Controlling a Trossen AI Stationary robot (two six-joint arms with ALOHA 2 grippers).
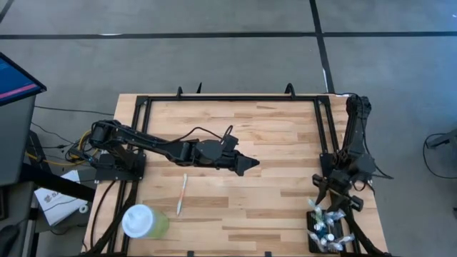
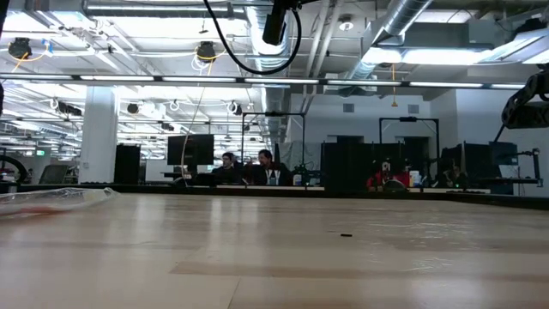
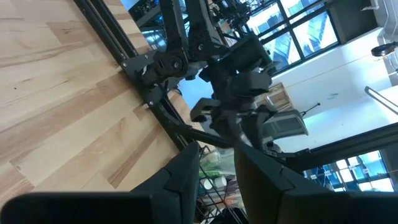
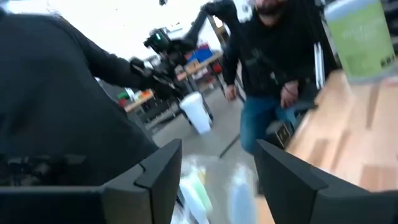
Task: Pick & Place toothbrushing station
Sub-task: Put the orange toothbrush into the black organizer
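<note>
Black toothbrushing station (image 1: 325,232) sits at the lower right corner of the high view, at the table's edge, crowded with pale tubes and brushes. Right gripper (image 1: 329,202) hangs directly above it, fingers spread apart, nothing held; the wrist view shows the gap between both dark fingers (image 4: 163,168) with blurred white and green items below. Left gripper (image 1: 248,165) points toward mid-table at frame centre; whether its fingers are parted I cannot tell. White toothbrush (image 1: 181,194) lies loose on the wooden table (image 1: 271,135), left of centre. Pale green cup (image 1: 145,222) with white lid stands lower left. A person (image 4: 273,62) in dark clothes stands beyond the table edge.
</note>
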